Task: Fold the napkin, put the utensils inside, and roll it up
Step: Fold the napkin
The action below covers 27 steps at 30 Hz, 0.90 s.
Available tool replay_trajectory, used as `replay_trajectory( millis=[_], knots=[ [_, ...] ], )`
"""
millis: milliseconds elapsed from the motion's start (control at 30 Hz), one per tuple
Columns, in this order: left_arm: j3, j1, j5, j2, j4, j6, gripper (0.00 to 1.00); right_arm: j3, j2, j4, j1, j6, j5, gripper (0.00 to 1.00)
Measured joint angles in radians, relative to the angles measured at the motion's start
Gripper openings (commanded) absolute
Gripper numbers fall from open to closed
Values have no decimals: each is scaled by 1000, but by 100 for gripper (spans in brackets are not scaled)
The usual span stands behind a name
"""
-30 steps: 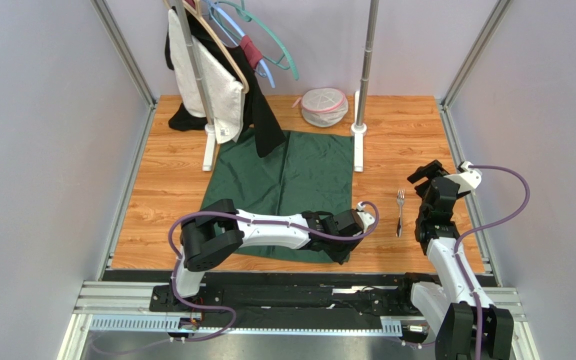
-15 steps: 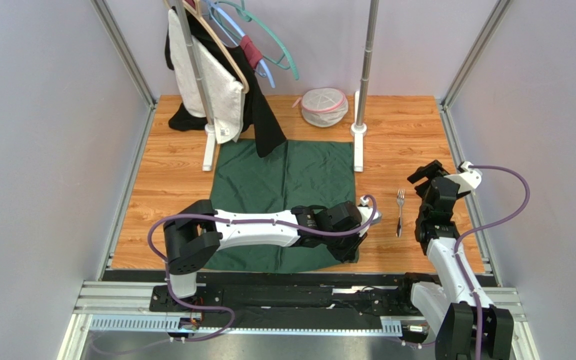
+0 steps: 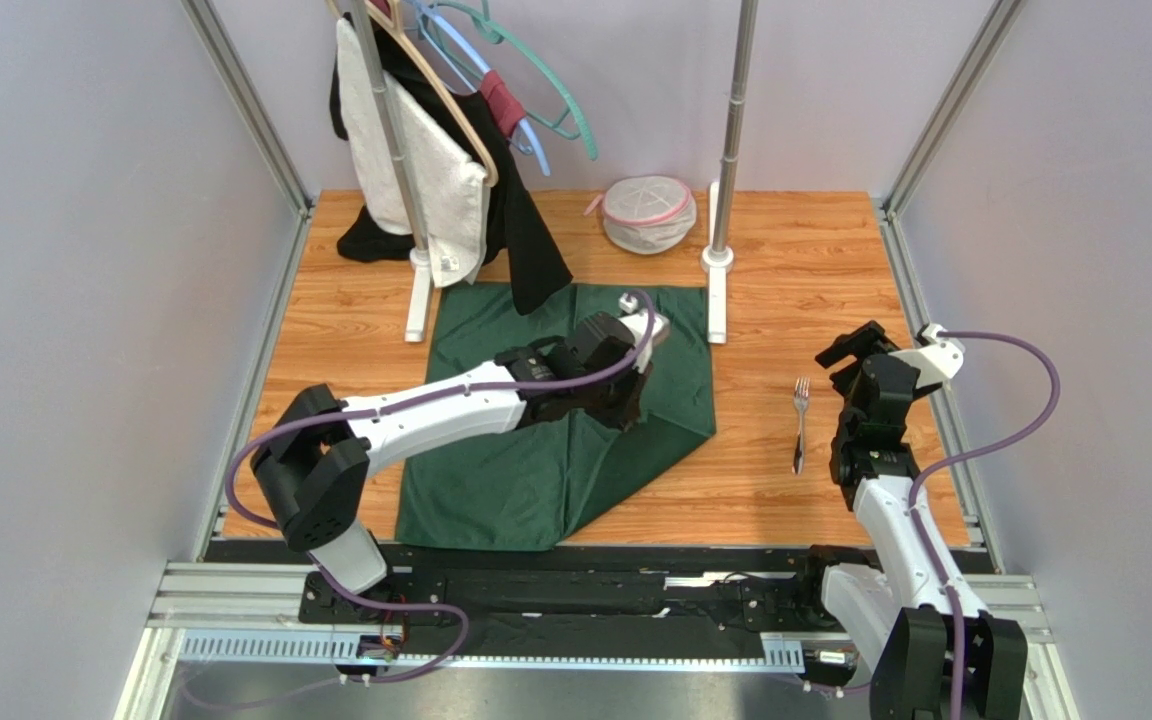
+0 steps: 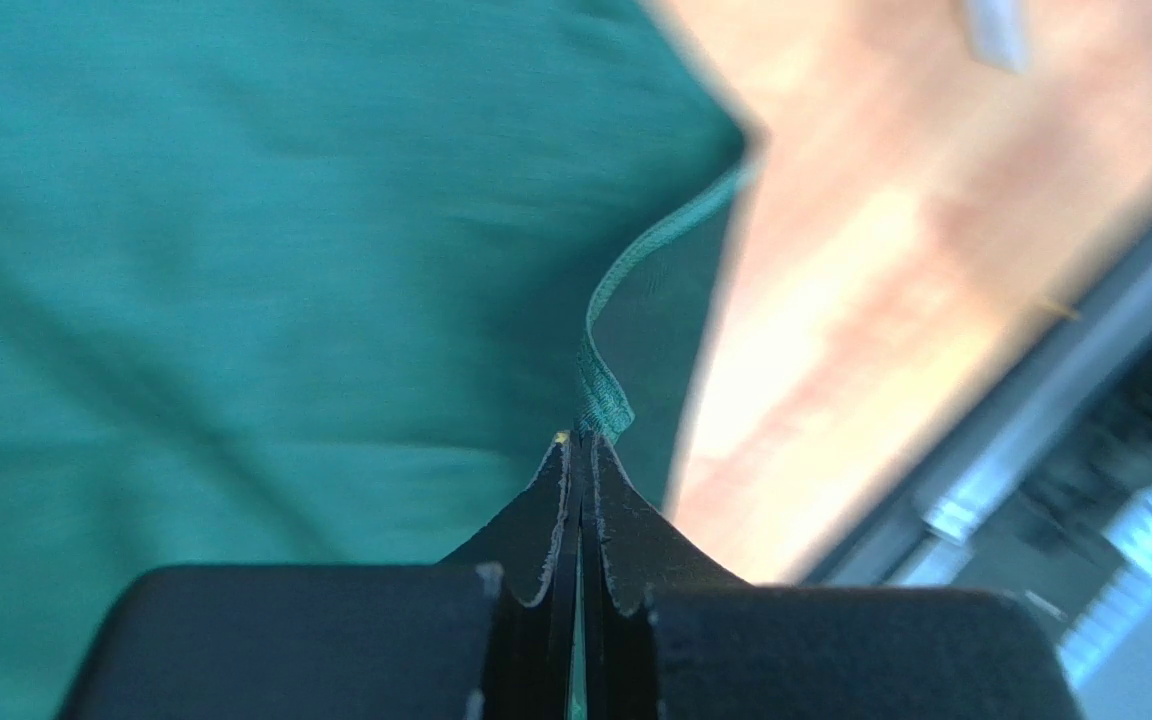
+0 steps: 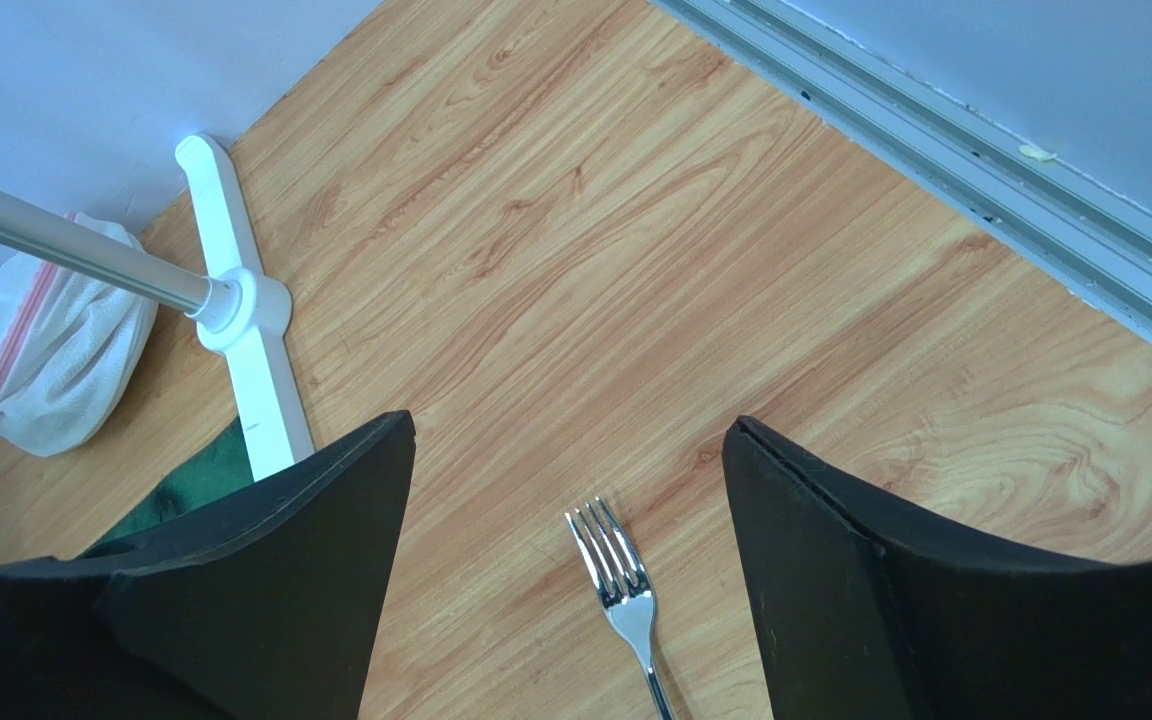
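A dark green napkin [image 3: 530, 465] lies on the wooden table. Its near right corner is lifted and drawn back over the cloth. My left gripper [image 3: 630, 393] is shut on that corner above the napkin's right half. In the left wrist view the jaws pinch the green hem [image 4: 600, 393], with the cloth [image 4: 237, 225] spread below. A slim silver fork [image 3: 800, 423] lies on bare wood right of the napkin, tines pointing away. My right gripper [image 3: 856, 357] hovers open and empty just right of the fork. The fork's tines [image 5: 615, 567] show between its fingers in the right wrist view.
A clothes rack with white feet [image 3: 716, 293] stands over the napkin's far edge, its poles [image 3: 732, 105] rising at the back. Hangers, a white towel [image 3: 425, 165] and black garments hang at the back left. A white mesh bag [image 3: 647, 213] lies behind the rack.
My left gripper has carried the napkin's near right corner from the front edge up and back over the cloth, leaving a diagonal fold. The right arm and fork have not moved.
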Motion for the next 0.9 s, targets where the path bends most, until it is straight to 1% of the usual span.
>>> replay_trajectory(
  millis=[200,400,533,733,900],
  knots=[
    [-6,109,-161,-10,-49,90,0,-1,0,-1,0,0,0,79],
    [-19,212,-283,-11,-71,171,0,-1,0,-1,0,0,3,79],
    [-37,290,-331,-11,-69,213,0,-1,0,-1,0,0,6,79],
    [-56,407,-359,-10,-38,257,0,-1,0,-1,0,0,8,79],
    [-52,470,-368,6,6,300,0,-1,0,-1,0,0,8,79]
  ],
)
